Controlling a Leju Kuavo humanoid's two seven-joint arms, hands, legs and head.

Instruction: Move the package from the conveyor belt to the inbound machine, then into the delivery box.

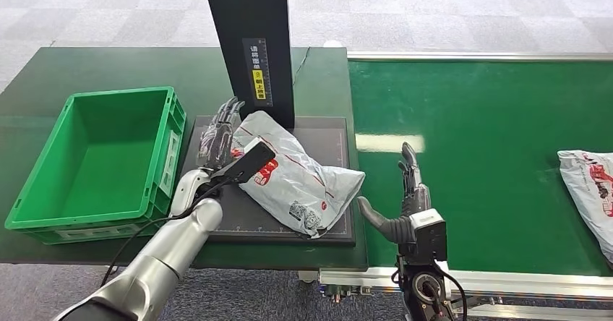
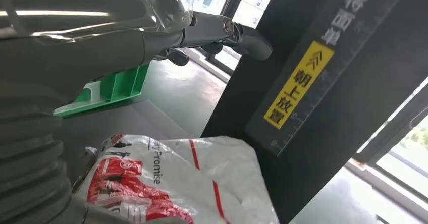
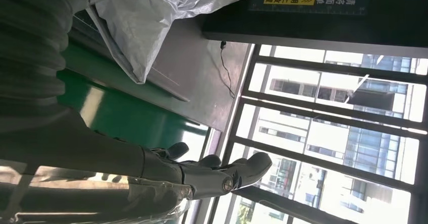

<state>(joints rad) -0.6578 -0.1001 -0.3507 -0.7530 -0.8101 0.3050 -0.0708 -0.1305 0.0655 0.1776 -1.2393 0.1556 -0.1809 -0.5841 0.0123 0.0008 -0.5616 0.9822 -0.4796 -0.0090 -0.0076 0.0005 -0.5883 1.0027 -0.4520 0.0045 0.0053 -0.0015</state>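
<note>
The white plastic mailer package (image 1: 300, 178) lies on the dark platform (image 1: 340, 137) of the inbound machine, at the foot of its black scanner column (image 1: 249, 39), one corner overhanging toward the green conveyor belt (image 1: 477, 155). So the first leg looks done; the move into the green delivery box (image 1: 97, 162) is left. The left hand (image 1: 219, 131) sits just beside the package on the box side, fingers spread and gripping nothing. The right hand (image 1: 406, 198) hovers over the belt, fingers extended and empty. A second package (image 1: 589, 183) waits farther along the belt.
</note>
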